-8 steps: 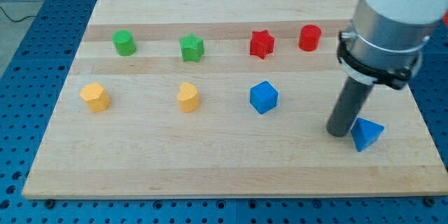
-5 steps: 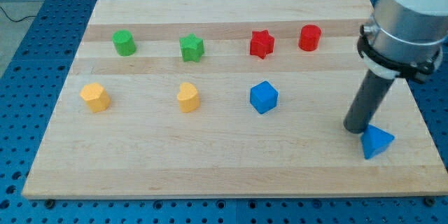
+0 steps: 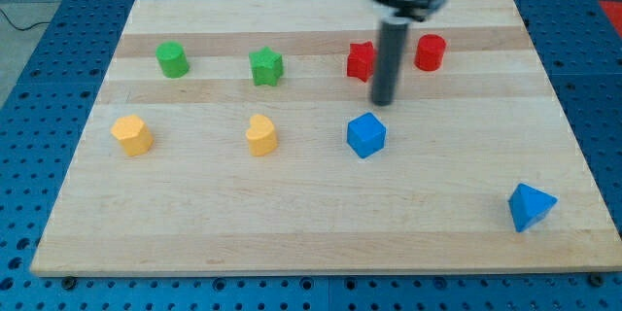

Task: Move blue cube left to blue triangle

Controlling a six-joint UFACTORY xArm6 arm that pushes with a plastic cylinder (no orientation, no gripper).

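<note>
Just above the blue cube (image 3: 365, 135), my tip (image 3: 383, 103), seemingly clear of it; clawless; blue triangle (image 3: 529, 205) far right.

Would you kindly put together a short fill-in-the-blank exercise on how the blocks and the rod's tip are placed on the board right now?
1. My tip sits just above the ____ cube, toward the view's top.
2. The blue triangle lies near the view's bottom ____ corner of the board.
3. The rod partly hides the red star, whose neighbour on the view's right is the red ____.

Missing words: blue; right; cylinder
</note>
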